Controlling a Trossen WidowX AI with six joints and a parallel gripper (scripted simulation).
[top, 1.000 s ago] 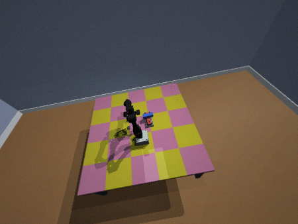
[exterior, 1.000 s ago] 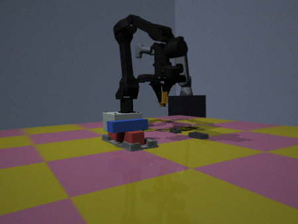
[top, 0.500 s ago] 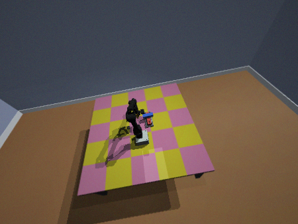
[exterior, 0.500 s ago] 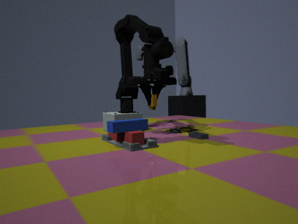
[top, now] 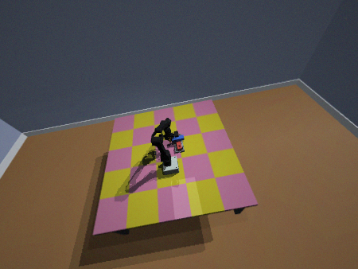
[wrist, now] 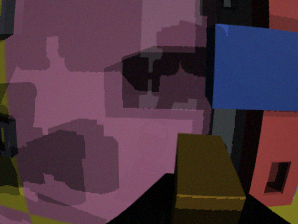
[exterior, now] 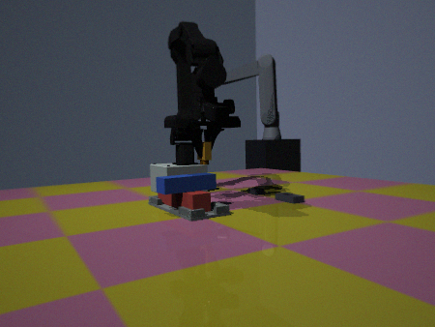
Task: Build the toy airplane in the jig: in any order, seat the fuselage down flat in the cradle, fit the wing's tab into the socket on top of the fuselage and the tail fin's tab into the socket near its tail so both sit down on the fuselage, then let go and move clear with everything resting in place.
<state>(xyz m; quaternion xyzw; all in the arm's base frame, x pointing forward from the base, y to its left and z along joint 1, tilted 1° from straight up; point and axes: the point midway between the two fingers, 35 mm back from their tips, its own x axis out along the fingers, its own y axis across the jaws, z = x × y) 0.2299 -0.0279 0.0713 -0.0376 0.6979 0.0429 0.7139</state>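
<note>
— Mustard-yellow and slab-sided, the tail fin [wrist: 208, 172] is a small flat-faced block; where is it?
— Pinched in the gripper [exterior: 207, 151], whose jaws are closed on it. It hangs upright above the counter [exterior: 290, 271], just behind the jig [exterior: 193, 211].

— And the rest of the plane?
— The red fuselage [exterior: 195, 199] is a boxy bar lying in the grey cradle. The blue wing [exterior: 186, 183], a long rectangular plank, sits across its top. In the wrist view a dark rectangular socket [wrist: 276, 177] shows open in the red surface.

— What surrounds them?
— A glossy checkerboard of pink and yellow squares, faintly reflective. The matte black arm [exterior: 190, 73] rises from a pale grey base block [exterior: 161, 173]. Two small dark frames [exterior: 289, 197] lie on the counter to the right.
</note>
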